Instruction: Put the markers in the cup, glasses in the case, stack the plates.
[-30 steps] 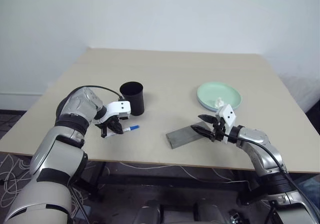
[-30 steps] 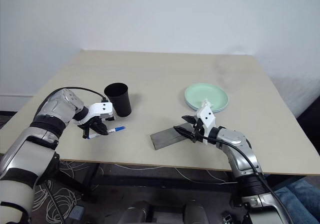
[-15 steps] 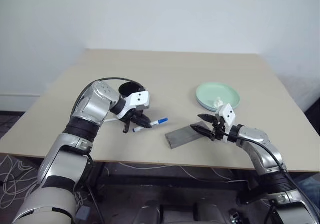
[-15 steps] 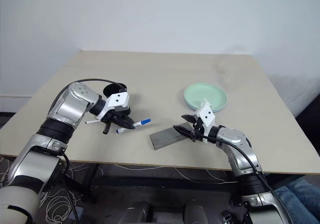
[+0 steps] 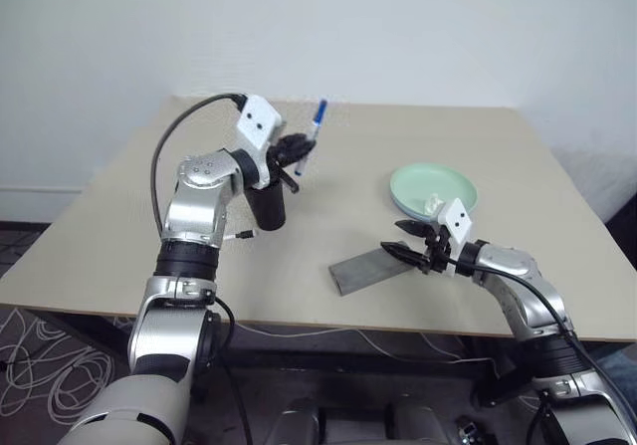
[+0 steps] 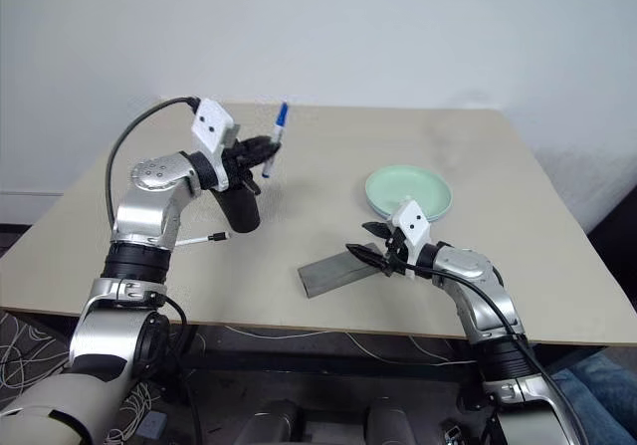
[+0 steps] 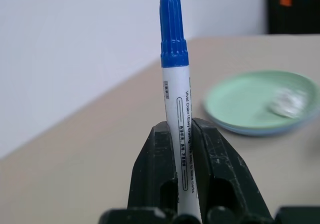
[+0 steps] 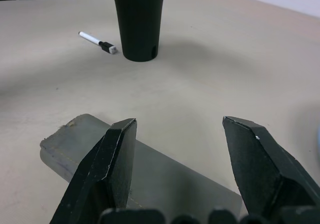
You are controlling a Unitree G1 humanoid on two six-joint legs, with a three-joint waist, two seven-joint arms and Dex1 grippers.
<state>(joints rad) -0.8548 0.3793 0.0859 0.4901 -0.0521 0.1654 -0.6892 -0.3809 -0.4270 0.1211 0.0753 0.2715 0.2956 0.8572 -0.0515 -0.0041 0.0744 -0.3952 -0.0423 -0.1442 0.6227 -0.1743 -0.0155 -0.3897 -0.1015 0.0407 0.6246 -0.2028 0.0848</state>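
1. Head views: my left claw (image 5: 296, 152) pinches a marker (image 5: 317, 126) by its white barrel, blue cap up, raised above the black cup (image 5: 267, 206) on the bench (image 5: 348, 156). I judge the risk here is a miss. The marker sits off to the side of the rim rather than squarely over it, so releasing now could send it onto the bench or knock the cup over. A second marker (image 5: 240, 235) lies flat just beside the cup's base.

2. Head views, right side: my right claw (image 5: 409, 243) is spread and empty, hovering at the end of the grey case (image 5: 371, 268). The green plate (image 5: 434, 189) sits beyond it with a small white scrap (image 5: 435, 204) on it. I cannot see the glasses clearly. A careless forward push could shove the case along the bench.

3. Left wrist view: the marker (image 7: 176, 98) stands between the fingers (image 7: 150, 174), gripped low on the barrel. Held that low, it could pivot or slip when I tilt it to drop it in.

4. Right wrist view: the spread fingers (image 8: 112, 159) frame the case (image 8: 150, 169), with the cup (image 8: 138, 18) and the loose marker (image 8: 96, 40) close together beyond. The case lid looks shut from here, which would block the glasses.
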